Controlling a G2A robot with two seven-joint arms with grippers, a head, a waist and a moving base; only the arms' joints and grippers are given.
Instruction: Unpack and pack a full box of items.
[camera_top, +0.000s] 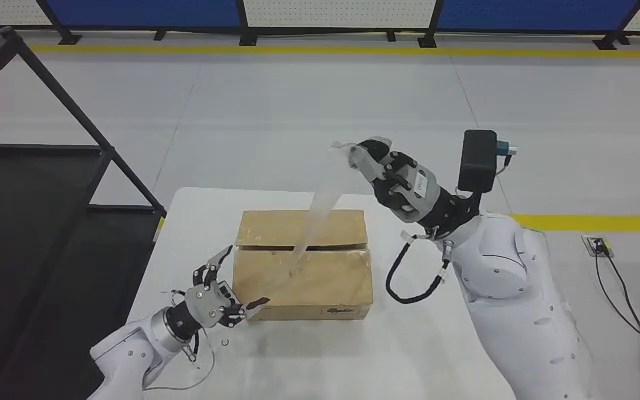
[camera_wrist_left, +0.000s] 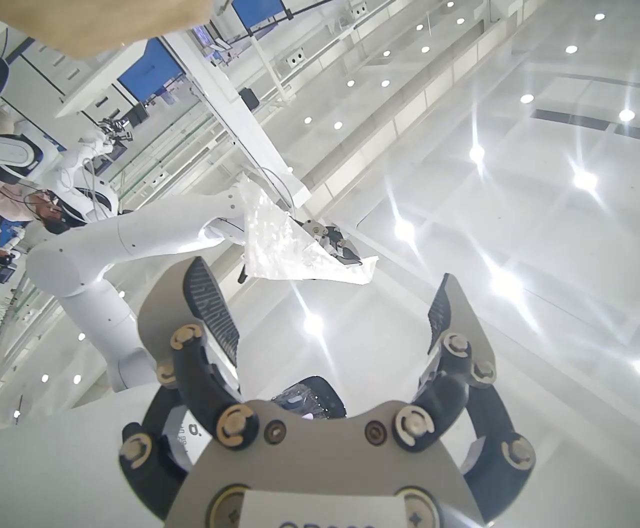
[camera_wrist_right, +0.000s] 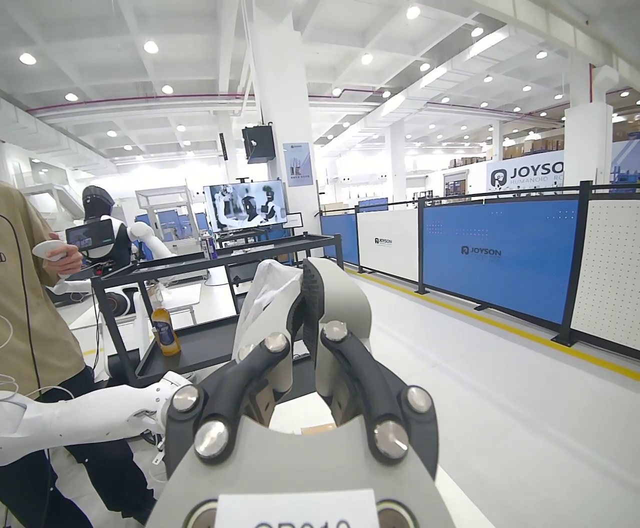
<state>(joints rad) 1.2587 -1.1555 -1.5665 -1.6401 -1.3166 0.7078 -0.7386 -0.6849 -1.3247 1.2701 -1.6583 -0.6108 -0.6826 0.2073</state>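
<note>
Right tool (camera_top: 366, 150) clamped on upper end of clear plastic film (camera_top: 316, 222), held high above far edge of table (camera_top: 430, 330); film hangs free above cardboard box (camera_top: 300, 278) at table's middle. Film judged light, limp, slippery, crinkled; best pinched at bunched end. Left tool (camera_top: 235, 285) spread wide, empty, near table's near-left corner.

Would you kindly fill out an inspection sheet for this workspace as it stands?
Surface: white table, box at its middle.
Job's things: cardboard box, flaps nearly shut; clear plastic film hanging from the right gripper, above the box.
Clutter: nothing seen.
Grippers: right gripper shut on the film, raised beyond the box; left gripper open, by the box's near corner.
Cables: black cable looped below the right wrist.
Surroundings: black rack beside the table; blue barriers; yellow floor line.
</note>
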